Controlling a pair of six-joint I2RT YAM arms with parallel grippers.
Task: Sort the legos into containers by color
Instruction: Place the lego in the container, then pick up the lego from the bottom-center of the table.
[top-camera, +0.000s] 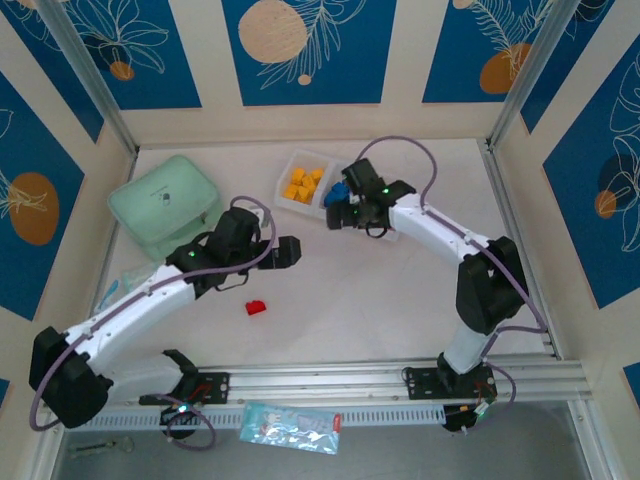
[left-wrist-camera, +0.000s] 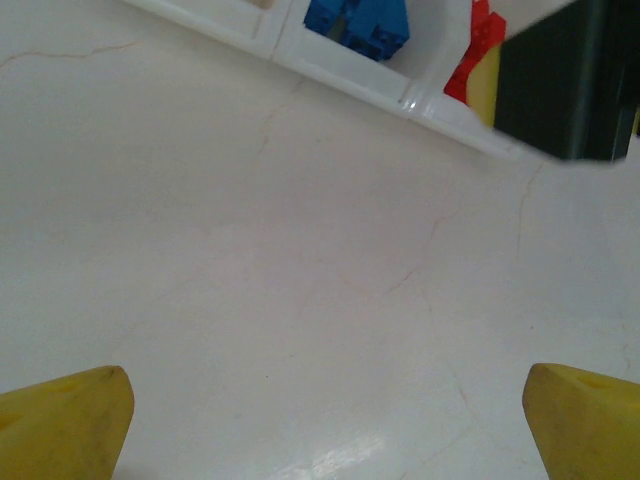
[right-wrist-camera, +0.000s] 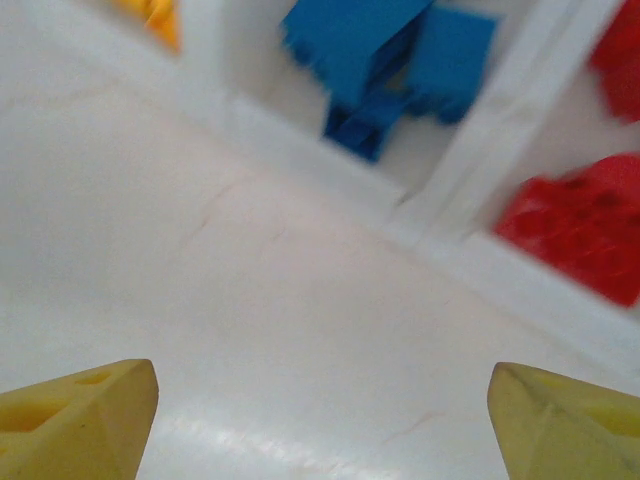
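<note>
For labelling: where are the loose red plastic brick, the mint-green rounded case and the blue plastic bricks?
Loose red plastic brick (top-camera: 257, 307), top external view, upper face.
Mint-green rounded case (top-camera: 165, 205), top external view, lid centre.
Blue plastic bricks (right-wrist-camera: 355, 45), right wrist view, largest brick's face.

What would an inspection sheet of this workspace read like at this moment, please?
Surface: white table, faint hairline marks, no spills.
Job's things: tray at the far side holds yellow-orange bricks, blue bricks and red bricks, each colour in its own compartment; one loose red brick lies on the table.
Clutter: mint-green case at far left; printed packet in front of the rail.
Grippers: left gripper open, empty; right gripper open, empty, near the tray.
Cables: purple cables loop along both arms.
Surroundings: blue-and-cream panelled walls.
</note>
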